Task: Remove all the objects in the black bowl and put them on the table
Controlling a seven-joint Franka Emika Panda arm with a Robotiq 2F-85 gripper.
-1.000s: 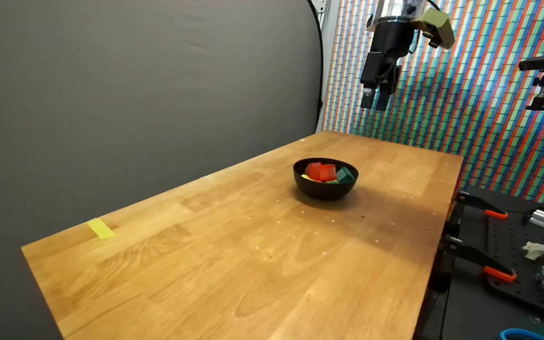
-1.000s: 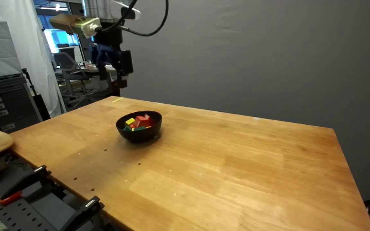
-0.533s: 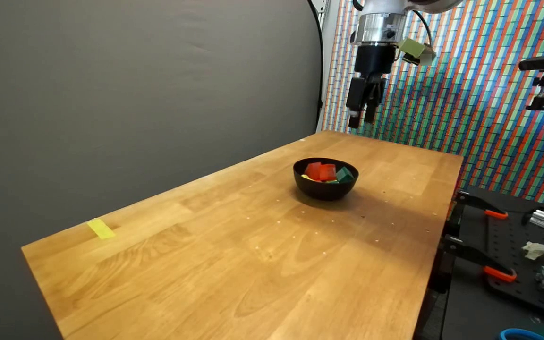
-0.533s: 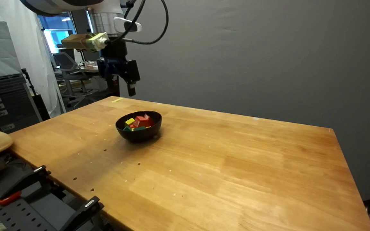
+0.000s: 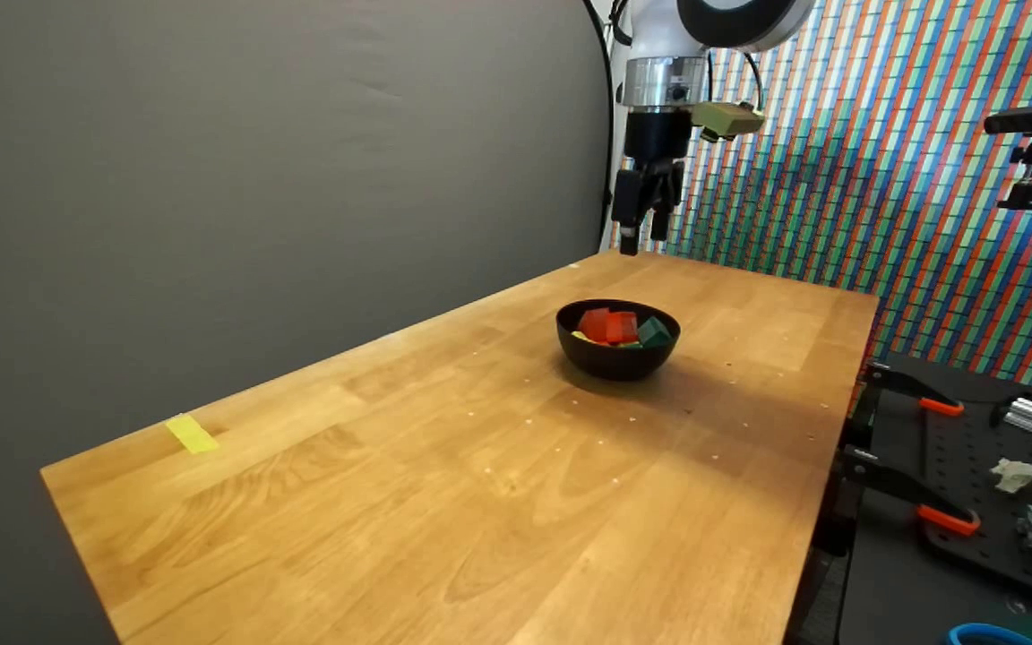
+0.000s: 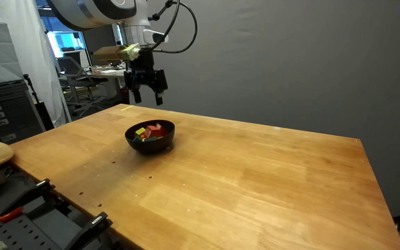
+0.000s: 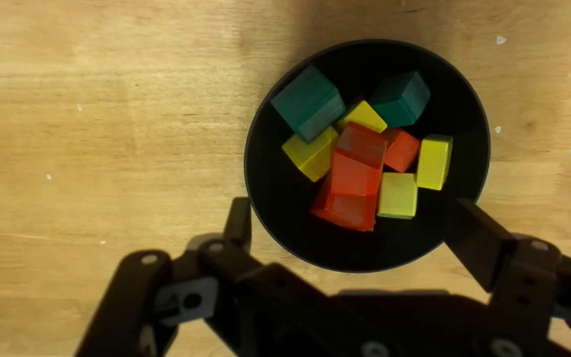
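1. Descent. Compared with the preceding moment, the arm (image 6: 134,34) has come lower and shifted toward the black bowl (image 6: 148,147); in an exterior view its fingers (image 5: 629,244) point more nearly straight down. In both exterior views they hang above the counter (image 5: 444,502), clear of it.

2. State of the fingers. The 2 fingers stand spread apart, with nothing between them. In the wrist view their dark tips are blurred: 1 tip lies just outside the bowl's outline, the opposite tip across it. This overlap is an effect of viewing angle, since both exterior views show the fingers well above the bowl.

3. Position of the task objects. The black bowl rests upright on the counter, unmoved. Inside it lie 2 green blocks (image 7: 310,101), 4 yellow blocks (image 7: 397,196) and a heap of red blocks (image 7: 355,173); overlap prevents an exact count of the red.

4. Significance. The change is judged to be the approach to an initial grasp: the fingers are nearer their target, while the contents are undisturbed, so the emptying appears not yet begun.

5. Requirement. A further shift over the heap, then a descent, would probably be called for. The red blocks sit uppermost and seem the most accessible; fingers lowered so widely spread could strike the bowl's edge or jostle neighbouring blocks.
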